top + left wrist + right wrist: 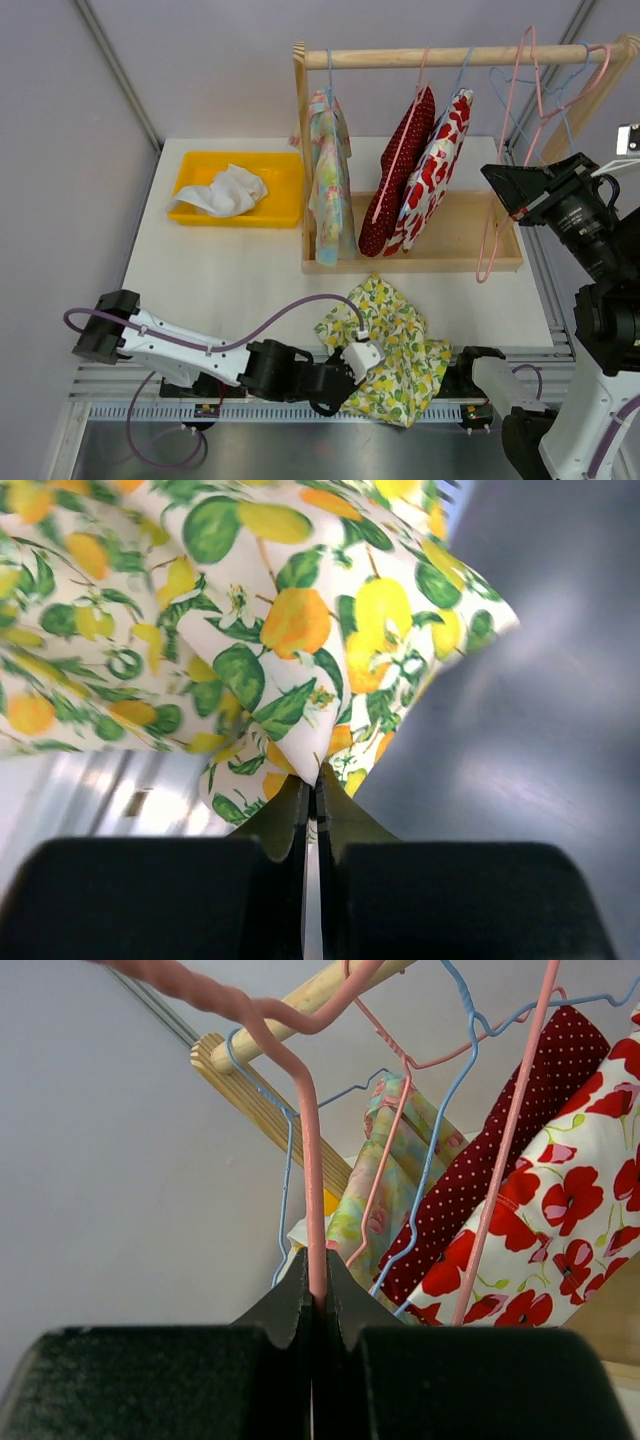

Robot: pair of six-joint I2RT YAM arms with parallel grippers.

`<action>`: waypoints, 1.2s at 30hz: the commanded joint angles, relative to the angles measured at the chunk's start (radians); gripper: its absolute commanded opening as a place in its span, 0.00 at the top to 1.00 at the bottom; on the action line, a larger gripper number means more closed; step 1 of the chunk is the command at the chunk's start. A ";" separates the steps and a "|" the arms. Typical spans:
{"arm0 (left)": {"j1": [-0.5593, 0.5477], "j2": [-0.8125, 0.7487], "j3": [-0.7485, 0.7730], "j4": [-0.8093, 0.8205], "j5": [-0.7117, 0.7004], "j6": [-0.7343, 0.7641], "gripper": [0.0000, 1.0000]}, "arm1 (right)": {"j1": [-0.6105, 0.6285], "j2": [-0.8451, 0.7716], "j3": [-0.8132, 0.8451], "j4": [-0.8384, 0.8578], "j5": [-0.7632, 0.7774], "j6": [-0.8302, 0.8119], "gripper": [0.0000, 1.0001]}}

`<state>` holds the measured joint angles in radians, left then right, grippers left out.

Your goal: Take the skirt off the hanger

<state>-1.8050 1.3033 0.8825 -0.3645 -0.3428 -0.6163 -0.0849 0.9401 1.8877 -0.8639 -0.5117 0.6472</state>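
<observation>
- Pinching the lemon-print skirt (290, 630) in the clenched left gripper (312, 785) at the table's (230, 270) near edge
- Clamping the right gripper (318, 1285) on a pink hanger (311, 1160) hanging from the rail (400, 58)

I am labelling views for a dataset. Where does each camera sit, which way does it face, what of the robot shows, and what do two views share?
Top external: above and behind the arms, facing down at the table; both arms show, left gripper at the lemon-print skirt, right gripper raised by the rack.
Left wrist: faces along its shut fingers at the skirt.
Right wrist: faces upward along its fingers, shut on the pink hanger.
Shared: top and left wrist both show the skirt.
</observation>
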 commanded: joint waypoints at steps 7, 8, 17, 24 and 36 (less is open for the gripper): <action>0.130 -0.065 0.098 -0.096 -0.050 0.119 1.00 | 0.001 -0.098 -0.035 -0.210 -0.004 0.002 1.00; 0.136 -0.070 0.099 -0.103 -0.053 0.118 1.00 | 0.001 -0.100 -0.019 -0.236 0.007 -0.007 1.00; 0.294 -0.249 0.047 -0.279 -0.139 0.082 1.00 | 0.001 -0.095 -0.147 -0.178 0.028 -0.034 1.00; 0.510 -0.395 0.208 -0.537 -0.277 0.170 1.00 | 0.002 0.052 -0.108 0.002 0.094 -0.026 1.00; 1.307 -0.101 1.011 -0.511 0.138 0.589 1.00 | 0.001 0.336 0.045 0.123 0.142 -0.038 1.00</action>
<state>-0.6594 1.0466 1.6714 -0.9188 -0.3958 -0.1547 -0.0849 1.2556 1.8973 -0.8230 -0.3927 0.6247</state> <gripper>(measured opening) 0.012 0.056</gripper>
